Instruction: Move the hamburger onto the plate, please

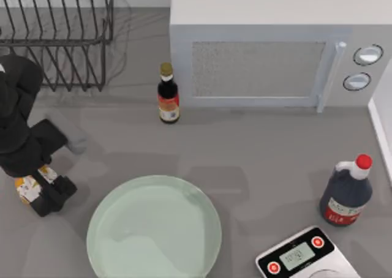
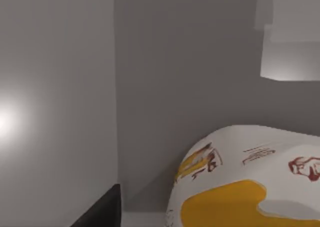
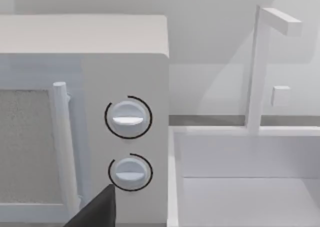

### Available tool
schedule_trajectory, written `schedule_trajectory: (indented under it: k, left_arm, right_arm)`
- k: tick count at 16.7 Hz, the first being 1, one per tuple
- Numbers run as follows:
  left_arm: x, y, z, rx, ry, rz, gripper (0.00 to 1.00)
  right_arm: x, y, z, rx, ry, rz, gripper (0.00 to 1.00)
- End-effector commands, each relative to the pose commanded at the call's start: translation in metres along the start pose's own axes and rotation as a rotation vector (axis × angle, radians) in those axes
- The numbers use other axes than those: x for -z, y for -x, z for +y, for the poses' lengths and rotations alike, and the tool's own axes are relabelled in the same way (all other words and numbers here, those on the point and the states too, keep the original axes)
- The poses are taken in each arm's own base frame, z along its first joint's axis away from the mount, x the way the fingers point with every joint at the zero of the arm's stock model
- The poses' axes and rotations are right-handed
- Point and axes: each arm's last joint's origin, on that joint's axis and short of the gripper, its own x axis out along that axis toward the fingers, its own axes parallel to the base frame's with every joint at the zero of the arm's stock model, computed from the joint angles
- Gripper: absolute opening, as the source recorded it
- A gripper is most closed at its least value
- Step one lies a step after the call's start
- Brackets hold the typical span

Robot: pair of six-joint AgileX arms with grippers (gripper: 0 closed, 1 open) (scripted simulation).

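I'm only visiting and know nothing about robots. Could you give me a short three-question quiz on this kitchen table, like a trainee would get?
1. True or false: the paper-wrapped hamburger with orange-yellow patches already lies on the large round mint-green plate.
2. Which arm's gripper is at the hamburger: A) left gripper B) right?
3. Fill in: the small dark glass bottle with a gold cap stands in front of the white ____.

Key: 1 false; 2 A; 3 microwave.

A rendered kitchen. Behind the left pincer [image 1: 54,195] stands a wire dish rack [image 1: 58,36]; farther off to its right on the grey desk [image 1: 257,161] are a white microwave [image 1: 275,45], two dark sauce bottles [image 1: 168,94] [image 1: 346,192] and a digital scale [image 1: 303,256]. Beside the microwave lies a white sink [image 3: 250,187].
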Motion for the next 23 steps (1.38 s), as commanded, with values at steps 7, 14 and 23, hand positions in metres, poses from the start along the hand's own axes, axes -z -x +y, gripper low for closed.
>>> schedule_trajectory:
  k: [7,14,23]
  left_arm:
    - [0.000,0.000,0.000,0.000,0.000,0.000,0.02]
    - [0.000,0.000,0.000,0.000,0.000,0.000,0.00]
    - [-0.004,0.076,0.003,0.011,0.002,-0.022,0.00]
  right_arm:
    - [0.000,0.000,0.000,0.000,0.000,0.000,1.00]
    - [0.000,0.000,0.000,0.000,0.000,0.000,1.00]
    - [0.000,0.000,0.000,0.000,0.000,0.000,1.00]
